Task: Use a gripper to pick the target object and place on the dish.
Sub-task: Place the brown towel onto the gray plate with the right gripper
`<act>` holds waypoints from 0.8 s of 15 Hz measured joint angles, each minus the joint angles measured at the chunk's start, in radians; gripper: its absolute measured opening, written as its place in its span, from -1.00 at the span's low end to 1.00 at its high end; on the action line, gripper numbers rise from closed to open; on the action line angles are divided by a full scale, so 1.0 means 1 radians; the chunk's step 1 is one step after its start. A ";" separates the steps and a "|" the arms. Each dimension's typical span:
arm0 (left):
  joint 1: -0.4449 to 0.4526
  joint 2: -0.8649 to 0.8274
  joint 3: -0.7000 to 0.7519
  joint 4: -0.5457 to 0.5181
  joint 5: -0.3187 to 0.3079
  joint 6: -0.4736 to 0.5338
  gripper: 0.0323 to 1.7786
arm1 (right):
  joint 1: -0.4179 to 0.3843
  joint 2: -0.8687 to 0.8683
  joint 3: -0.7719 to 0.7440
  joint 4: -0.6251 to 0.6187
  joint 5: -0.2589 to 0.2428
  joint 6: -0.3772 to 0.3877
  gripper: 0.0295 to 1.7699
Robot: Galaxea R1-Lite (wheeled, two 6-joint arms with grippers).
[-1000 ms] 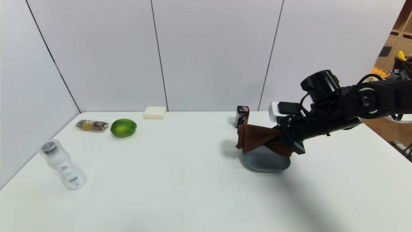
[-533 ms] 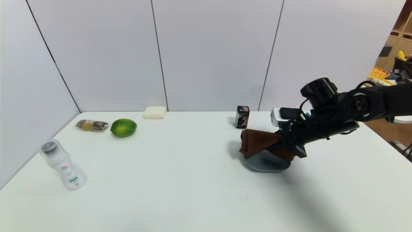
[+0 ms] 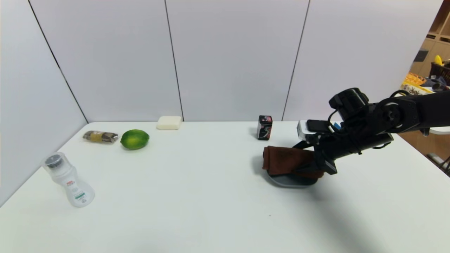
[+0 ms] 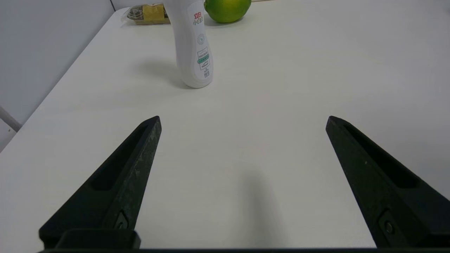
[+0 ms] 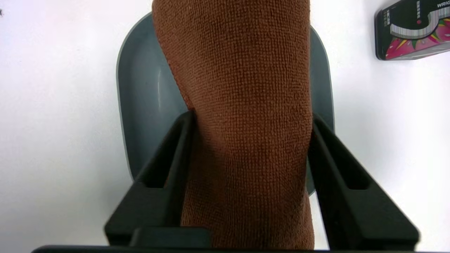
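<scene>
Your black two-fingered right gripper (image 5: 251,116) stands spread around the brown terry towel (image 5: 246,88), which lies across the shallow grey-blue dish (image 5: 147,70), overhanging its rim. Lifting with cloth snagged on a fingertip could drag it off. Your left gripper (image 4: 243,121), wide and empty, idles above the white table (image 4: 246,91).

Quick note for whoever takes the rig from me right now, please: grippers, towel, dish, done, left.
Right gripper: over the dish, black fingers parted, one along each side of the towel; whether they still touch it, I can't tell.
Left gripper: idle above the white table, open and empty.
Rolled brown terry towel: lies across the shallow grey-blue rounded-rectangle plate, its ends reaching past the rim.
Done: towel picked up and brought onto the plate.
Left: make sure the towel is free, then back the right gripper away, minding the small black-and-pink box nearby.
</scene>
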 joint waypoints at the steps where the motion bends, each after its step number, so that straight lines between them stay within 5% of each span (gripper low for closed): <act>1: 0.000 0.000 0.000 0.000 0.000 0.000 0.90 | 0.001 -0.001 0.000 0.003 0.000 0.001 0.31; 12: 0.000 0.000 0.000 0.000 0.000 0.000 0.90 | -0.008 -0.222 0.033 0.099 0.001 0.013 0.78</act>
